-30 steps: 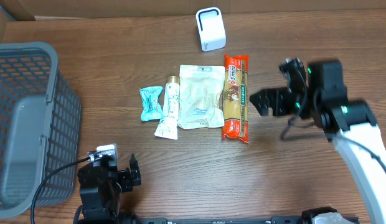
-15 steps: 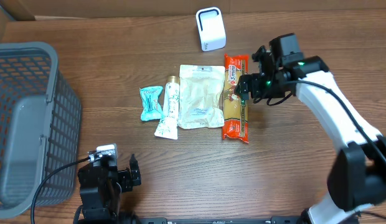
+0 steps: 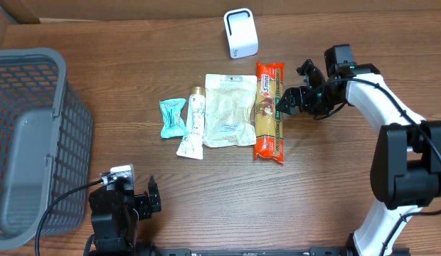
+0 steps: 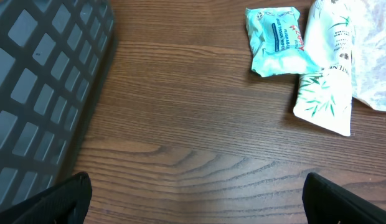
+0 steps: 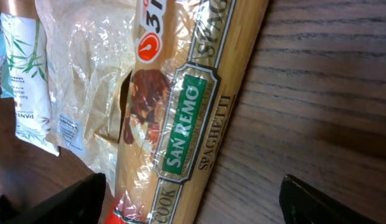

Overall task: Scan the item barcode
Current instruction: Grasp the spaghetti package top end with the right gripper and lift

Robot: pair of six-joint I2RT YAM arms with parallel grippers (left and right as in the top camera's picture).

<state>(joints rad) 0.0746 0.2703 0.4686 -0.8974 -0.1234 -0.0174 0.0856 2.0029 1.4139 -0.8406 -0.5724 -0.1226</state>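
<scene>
Overhead: my right gripper (image 3: 290, 101) is just right of the spaghetti pack (image 3: 269, 110), whose long axis points towards the scanner (image 3: 240, 33).
Right wrist: jaws spread, pack below them, slanting across the gap.
Left wrist: my left gripper (image 4: 198, 182) is spread and empty; no pack in view, so right is nearer.

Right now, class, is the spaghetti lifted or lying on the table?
Lying flat on the table: the spaghetti rests there; the right pincer stands open over it, not gripping.
</scene>
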